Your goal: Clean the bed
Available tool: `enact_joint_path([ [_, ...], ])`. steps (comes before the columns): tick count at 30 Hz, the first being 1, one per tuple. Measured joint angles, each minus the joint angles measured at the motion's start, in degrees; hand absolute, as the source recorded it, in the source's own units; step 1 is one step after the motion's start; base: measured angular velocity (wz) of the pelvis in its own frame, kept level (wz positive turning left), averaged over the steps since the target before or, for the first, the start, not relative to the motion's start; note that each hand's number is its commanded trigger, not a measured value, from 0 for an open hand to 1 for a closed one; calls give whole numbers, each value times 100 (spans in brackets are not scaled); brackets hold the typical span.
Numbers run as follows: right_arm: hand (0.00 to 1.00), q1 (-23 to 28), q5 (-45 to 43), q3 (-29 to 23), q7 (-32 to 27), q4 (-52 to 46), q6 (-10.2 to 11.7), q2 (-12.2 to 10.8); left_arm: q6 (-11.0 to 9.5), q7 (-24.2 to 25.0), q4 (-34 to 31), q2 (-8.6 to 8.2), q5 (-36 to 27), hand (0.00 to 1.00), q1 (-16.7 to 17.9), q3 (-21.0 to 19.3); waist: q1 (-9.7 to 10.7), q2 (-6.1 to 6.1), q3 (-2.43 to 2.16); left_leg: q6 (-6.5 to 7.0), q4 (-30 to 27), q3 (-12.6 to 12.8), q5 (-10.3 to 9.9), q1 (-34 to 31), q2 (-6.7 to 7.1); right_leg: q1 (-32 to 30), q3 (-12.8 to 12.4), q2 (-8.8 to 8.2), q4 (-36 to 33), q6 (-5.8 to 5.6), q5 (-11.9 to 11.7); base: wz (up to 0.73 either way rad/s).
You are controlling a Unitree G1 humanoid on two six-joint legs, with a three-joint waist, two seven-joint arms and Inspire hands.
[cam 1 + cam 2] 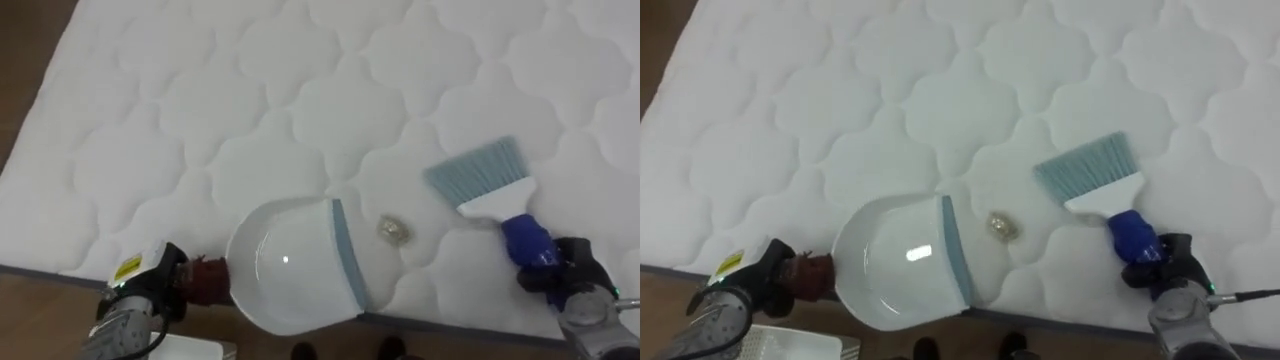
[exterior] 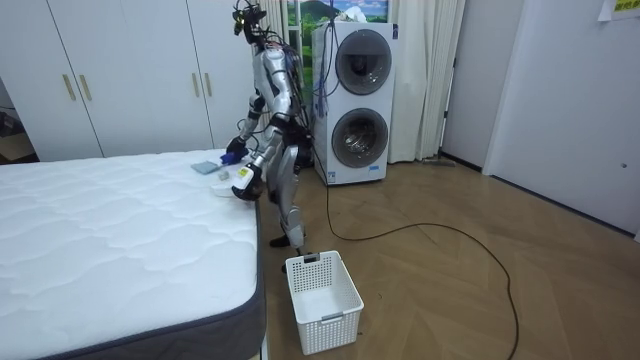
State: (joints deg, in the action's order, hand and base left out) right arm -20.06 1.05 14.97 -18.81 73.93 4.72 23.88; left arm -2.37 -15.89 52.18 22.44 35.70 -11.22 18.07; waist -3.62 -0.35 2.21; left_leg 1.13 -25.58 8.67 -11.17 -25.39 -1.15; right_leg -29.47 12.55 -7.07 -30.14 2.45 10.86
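A white dustpan (image 1: 292, 262) with a grey-blue lip lies on the mattress (image 1: 250, 90) near its front edge, its dark red handle (image 1: 207, 272) in my left hand (image 1: 150, 285), whose fingers are curled round it. A small crumpled bit of litter (image 1: 393, 231) sits on the mattress just right of the dustpan's lip. To its right is a hand brush (image 1: 483, 180) with light blue bristles, a white head and a blue handle, bristles resting on the mattress. My right hand (image 1: 565, 272) is shut on the blue handle. In the room view I stand at the bed's side, bent over the dustpan (image 2: 232, 183).
The quilted white mattress stretches far up and to the left. Its front edge (image 1: 440, 328) runs along the bottom, with wooden floor below. A white slatted basket (image 2: 322, 299) stands on the floor beside the bed. A washer and dryer stack (image 2: 358, 100) stands behind me.
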Motion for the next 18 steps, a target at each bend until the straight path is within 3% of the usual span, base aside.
enact_joint_path([
  [2, 100, -49, -384, 3, 85, 28, -110, 102, 7, -124, 10, 65, 130, 100, -68, 0, 6, -106, 11, 4, -63, 6, -4, -47, -19, -57, -12, -16, -69, 11, 6, -2],
  [5, 100, -99, -891, 13, 203, 20, -205, 336, 62, -291, 13, 159, 301, 100, -215, 5, -4, -240, 76, -8, -266, 5, -94, -150, -130, -67, 21, 34, -63, 39, -12, -5],
  [8, 100, -137, -1542, 121, 383, -56, -331, 542, 113, -398, 15, 282, 504, 100, -236, 5, -69, -432, 72, -38, -358, 67, -173, -169, -214, -68, -4, 124, -63, 79, -43, -20],
  [10, 100, -138, -2235, 255, 547, -323, -468, 688, 137, -416, 15, 452, 501, 100, -236, 14, -84, -631, 66, -63, -371, 80, -191, -158, -232, -78, -29, 171, -46, 113, -63, -19],
  [15, 100, -273, -3290, 520, 595, -778, -603, 979, 200, -509, 27, 536, 502, 100, -242, 67, -92, -776, 65, -76, -369, 78, -190, -149, -270, -37, -35, 242, 47, 129, -117, -3],
  [18, 100, -486, -4147, 651, 635, -959, -606, 998, 204, -604, 34, 601, 507, 100, -242, 73, -110, -851, 82, -82, -381, 148, -193, -153, -332, -30, 2, 258, 99, 149, -139, -6],
])
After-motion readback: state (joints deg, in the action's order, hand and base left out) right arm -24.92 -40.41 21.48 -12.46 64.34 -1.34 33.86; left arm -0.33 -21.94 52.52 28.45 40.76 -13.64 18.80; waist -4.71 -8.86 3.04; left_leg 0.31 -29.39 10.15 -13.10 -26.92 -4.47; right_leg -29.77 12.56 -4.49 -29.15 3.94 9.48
